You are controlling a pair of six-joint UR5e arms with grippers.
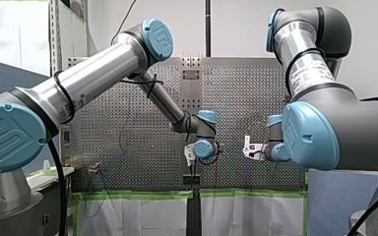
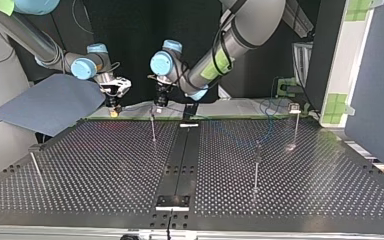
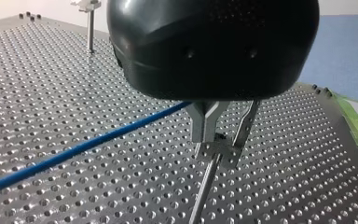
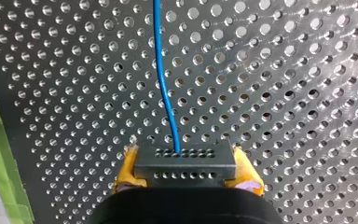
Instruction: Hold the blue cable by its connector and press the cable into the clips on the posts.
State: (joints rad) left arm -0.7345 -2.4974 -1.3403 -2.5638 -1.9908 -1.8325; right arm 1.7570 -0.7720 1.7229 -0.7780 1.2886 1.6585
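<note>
In the right wrist view, the yellow pads (image 4: pixel 129 168) of my right gripper (image 4: pixel 185 173) are shut on a grey connector block (image 4: pixel 185 161). The blue cable (image 4: pixel 164 84) runs straight ahead from it over the perforated table. In the left wrist view the blue cable (image 3: pixel 84 149) stretches taut up to my left gripper (image 3: pixel 221 140), whose metal fingers (image 3: pixel 204 123) are closed on it just above a clip (image 3: pixel 220 151) on a thin post (image 3: pixel 204 186). In the top view my right gripper (image 2: pixel 113 107) hangs at the left and my left gripper (image 2: pixel 159 100) over a post (image 2: pixel 153 127).
More thin posts stand on the table (image 2: pixel 105 165): one at the middle right (image 2: pixel 256 167), one at the far right (image 2: pixel 295 120), one at the left edge (image 2: pixel 35 167). A clip post (image 3: pixel 90 23) stands far beyond my left gripper. Green tape (image 4: pixel 0 154) marks the table's edge.
</note>
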